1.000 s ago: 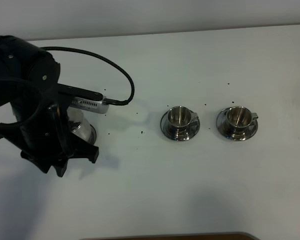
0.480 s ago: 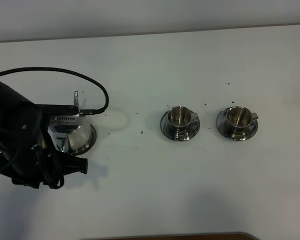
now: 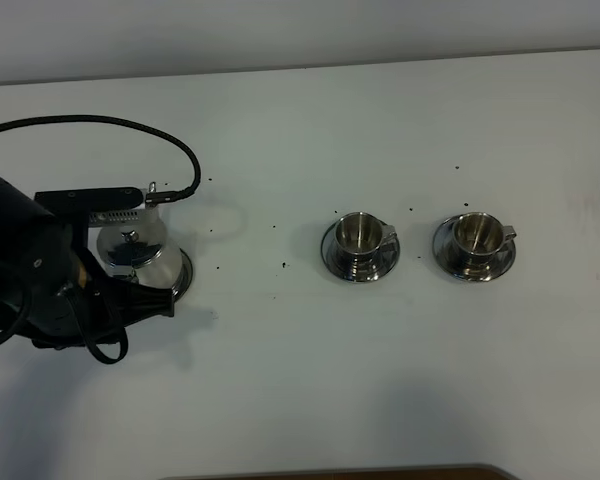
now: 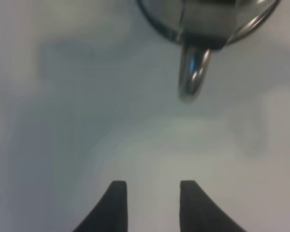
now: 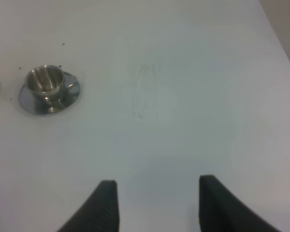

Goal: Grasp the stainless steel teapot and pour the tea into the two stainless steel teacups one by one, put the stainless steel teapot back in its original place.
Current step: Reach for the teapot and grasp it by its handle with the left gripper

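Observation:
The stainless steel teapot [image 3: 140, 248] stands upright on its round steel disc [image 3: 185, 270], the original place, at the table's left. My left arm [image 3: 50, 290] sits just in front of and left of it. In the left wrist view the teapot's loop handle [image 4: 193, 72] lies ahead of my left gripper [image 4: 152, 195], which is open, empty and clear of the handle. The two stainless steel teacups [image 3: 358, 232] [image 3: 475, 232] stand on their saucers at centre right. My right gripper [image 5: 157, 200] is open over bare table, with one teacup [image 5: 46, 81] far off.
A black cable [image 3: 130, 125] loops from the left arm over the table behind the teapot. Small dark specks [image 3: 283, 265] dot the white table between teapot and cups. A brown edge [image 3: 330, 472] runs along the near side.
My left arm has dipped a little and turned, uncovering more of the teapot, which stays on its disc. The cups have not moved.

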Available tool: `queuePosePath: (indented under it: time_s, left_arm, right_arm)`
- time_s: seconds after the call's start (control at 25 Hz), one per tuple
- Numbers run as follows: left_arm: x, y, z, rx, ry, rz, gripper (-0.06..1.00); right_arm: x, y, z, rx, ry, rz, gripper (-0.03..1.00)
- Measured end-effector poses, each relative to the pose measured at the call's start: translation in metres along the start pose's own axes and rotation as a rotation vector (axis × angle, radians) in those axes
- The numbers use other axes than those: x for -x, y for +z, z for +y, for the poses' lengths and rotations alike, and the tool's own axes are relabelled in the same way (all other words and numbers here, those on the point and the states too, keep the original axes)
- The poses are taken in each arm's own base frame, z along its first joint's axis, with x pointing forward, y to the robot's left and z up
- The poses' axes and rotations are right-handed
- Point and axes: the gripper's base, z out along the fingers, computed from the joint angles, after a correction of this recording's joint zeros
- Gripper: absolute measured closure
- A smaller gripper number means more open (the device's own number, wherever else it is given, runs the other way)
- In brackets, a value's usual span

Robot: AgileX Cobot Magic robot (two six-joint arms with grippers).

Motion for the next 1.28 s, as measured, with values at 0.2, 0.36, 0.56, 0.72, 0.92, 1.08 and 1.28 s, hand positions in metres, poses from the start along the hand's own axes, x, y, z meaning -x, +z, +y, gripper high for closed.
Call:
queuePosePath:
  time_s: [0.2, 0.36, 0.56, 0.72, 0.92, 1.08, 1.28]
  left_arm:
    - [-0.001, 0.010, 0.006, -0.018, -0.020, -0.020, 0.62]
    - [-0.002, 0.017, 0.013, -0.037, -0.047, -0.039, 0.62]
    - [0.004, 0.017, 0.012, -0.065, -0.042, -0.094, 0.61]
    - [0.007, 0.017, 0.010, -0.090, -0.039, -0.127, 0.59]
    - [0.008, 0.017, 0.010, -0.094, -0.035, -0.137, 0.59]
    - [0.008, 0.016, 0.009, -0.099, -0.035, -0.143, 0.59]
    - [0.008, 0.016, 0.009, -0.099, -0.034, -0.143, 0.58]
  right_arm:
    - [0.000, 0.000, 0.000, 0.000, 0.000, 0.000, 0.58]
    - [0.000, 0.000, 0.000, 0.000, -0.001, 0.000, 0.58]
    - [0.000, 0.000, 0.000, 0.000, 0.000, 0.000, 0.58]
    - [0.000, 0.000, 0.000, 0.000, 0.000, 0.000, 0.58]
    - [0.000, 0.000, 0.000, 0.000, 0.000, 0.000, 0.58]
    - [0.000, 0.000, 0.000, 0.000, 0.000, 0.000, 0.58]
    - [0.000, 0.000, 0.000, 0.000, 0.000, 0.000, 0.58]
